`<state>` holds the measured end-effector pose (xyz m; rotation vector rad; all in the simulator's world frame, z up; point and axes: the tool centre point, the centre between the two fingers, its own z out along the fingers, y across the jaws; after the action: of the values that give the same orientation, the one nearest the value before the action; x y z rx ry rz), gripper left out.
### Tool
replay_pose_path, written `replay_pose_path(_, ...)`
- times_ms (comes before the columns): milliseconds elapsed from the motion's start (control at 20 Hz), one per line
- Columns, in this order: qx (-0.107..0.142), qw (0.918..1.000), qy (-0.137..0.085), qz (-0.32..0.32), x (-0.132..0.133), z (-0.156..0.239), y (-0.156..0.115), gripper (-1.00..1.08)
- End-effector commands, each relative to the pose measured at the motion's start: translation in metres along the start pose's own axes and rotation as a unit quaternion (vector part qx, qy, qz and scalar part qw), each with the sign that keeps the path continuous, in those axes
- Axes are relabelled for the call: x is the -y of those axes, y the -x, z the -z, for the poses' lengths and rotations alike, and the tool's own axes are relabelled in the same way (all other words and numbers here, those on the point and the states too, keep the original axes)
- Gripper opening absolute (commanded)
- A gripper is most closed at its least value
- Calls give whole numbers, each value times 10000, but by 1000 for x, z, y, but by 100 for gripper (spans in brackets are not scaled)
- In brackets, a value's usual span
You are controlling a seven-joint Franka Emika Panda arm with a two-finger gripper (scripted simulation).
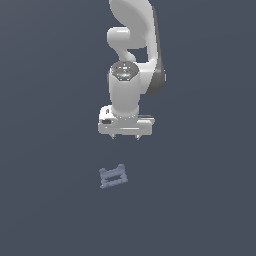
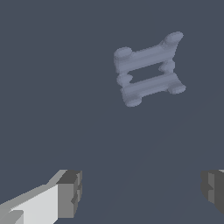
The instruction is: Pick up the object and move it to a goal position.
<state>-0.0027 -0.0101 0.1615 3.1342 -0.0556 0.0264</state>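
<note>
arm (image 1: 131, 75): white, rounded | dark joint seams | pincer (image 1: 125, 136): grey pads

A flat, plain dark grey-blue floor (image 1: 50, 210) carries one thing: a small pale blue-grey ladder-shaped piece (image 1: 113, 176), lying flat on it with its prongs out.

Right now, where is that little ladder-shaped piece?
The ladder-shaped piece lies flat on the dark floor in the exterior view, just below the gripper and slightly toward that view's left. Nothing touches it; the open fingers are apart from it.
</note>
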Motion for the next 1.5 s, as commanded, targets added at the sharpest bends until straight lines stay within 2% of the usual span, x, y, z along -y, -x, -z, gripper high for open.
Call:
replay_pose_path(0,0,10000,0,0,0,0,0,100)
replay_pose_path(400,-87,9999,116,29,-5,18,-7,100)
replay_pose_path(850,-82,9999,107,-63,-6,16,-9,100)
replay_pose_path(1200,-66,9986,80,-521,-9,10,-18,100)
replay_pose_path(1450,-46,9943,52,-1063,-14,3,-30,100)
